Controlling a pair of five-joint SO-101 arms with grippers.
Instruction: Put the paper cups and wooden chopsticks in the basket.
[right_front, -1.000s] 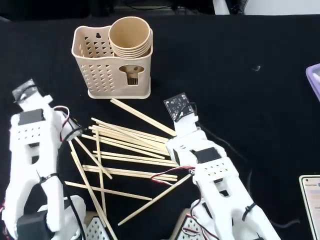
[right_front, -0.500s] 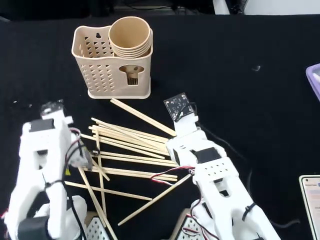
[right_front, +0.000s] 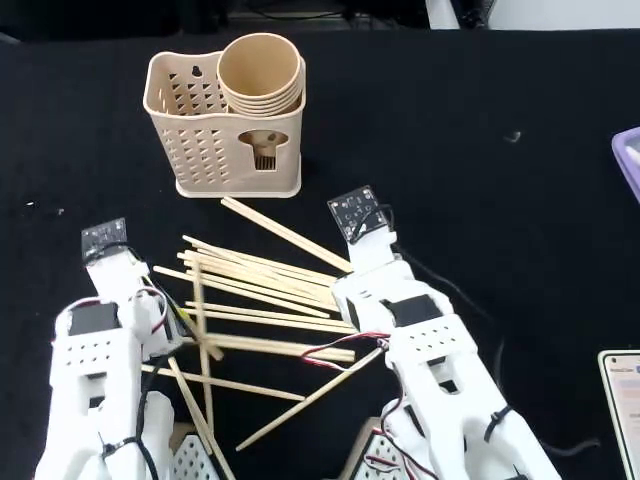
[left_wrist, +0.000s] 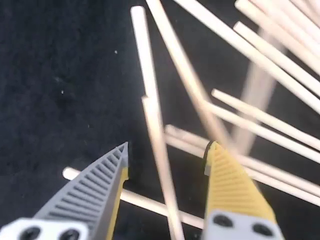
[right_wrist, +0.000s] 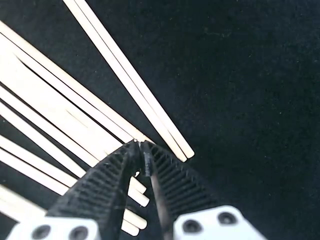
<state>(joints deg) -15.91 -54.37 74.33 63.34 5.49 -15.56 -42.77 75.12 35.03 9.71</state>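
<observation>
"Chopsticks, where are they?"
"Loose on the black tabletop, heaped just in front of the basket, on the arms' side. Most lie with their long axes across the basket's front, fanned and slightly slanted. A few cross them and point toward the basket."
"And the paper cups?"
"Stacked upright inside the basket, mouths up, at the end nearer the right arm."
"The grippers?"
"The left gripper is low over the heap's side far from the basket, its fingers spread and one chopstick running lengthwise between them. The right gripper has its tips pressed together on nothing, right beside the end of a slanted pair whose other end points at the basket."
</observation>
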